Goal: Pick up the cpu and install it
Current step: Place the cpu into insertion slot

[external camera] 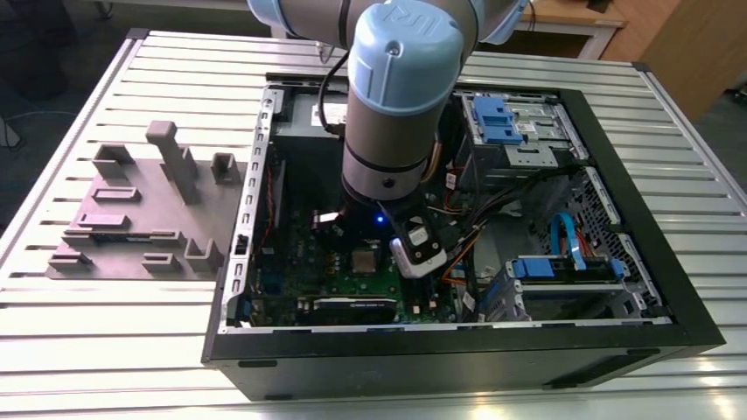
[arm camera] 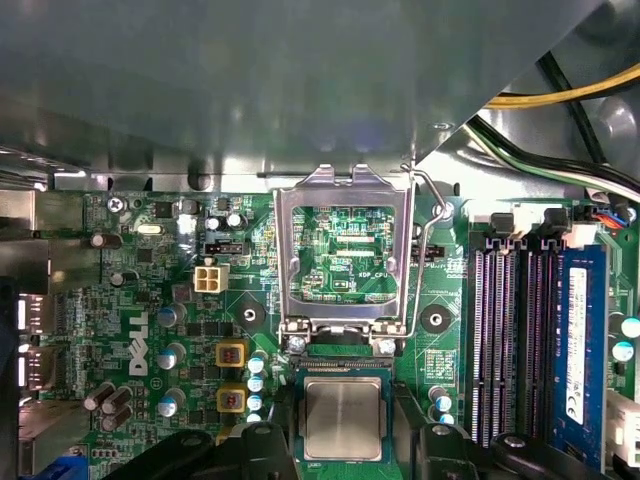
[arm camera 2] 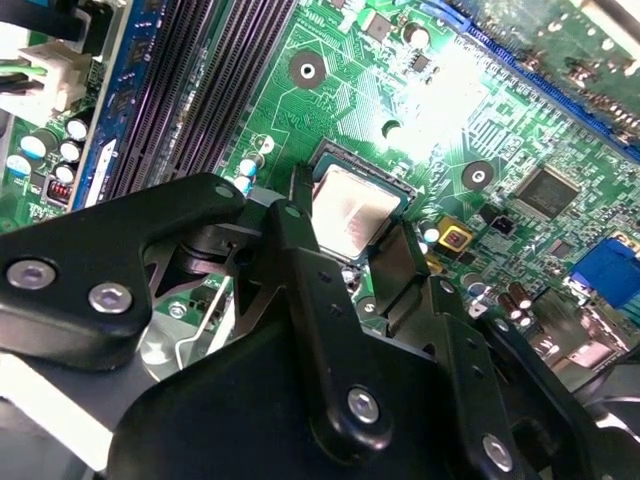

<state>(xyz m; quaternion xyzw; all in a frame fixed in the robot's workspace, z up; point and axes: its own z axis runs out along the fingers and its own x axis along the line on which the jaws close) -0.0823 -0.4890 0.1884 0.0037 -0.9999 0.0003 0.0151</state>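
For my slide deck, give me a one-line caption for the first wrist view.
The cpu is held in the gripper's fingers at the open socket beside the swung-open socket frame.

Silvery cpu (arm camera: 343, 417) with pale rim; green motherboard (arm camera: 135, 285) patterned with fine traces; blue memory stick (arm camera: 578, 340); black gripper (arm camera 2: 352, 215); pale blue-and-grey arm (external camera: 403, 87); black case (external camera: 467, 359); ribbed silver table (external camera: 117, 350).

The cpu (arm camera: 343, 417) is in the gripper's fingers at the motherboard (arm camera: 150, 300), inside the case (external camera: 467, 359) — socket frame (arm camera: 343, 250) just beside it.
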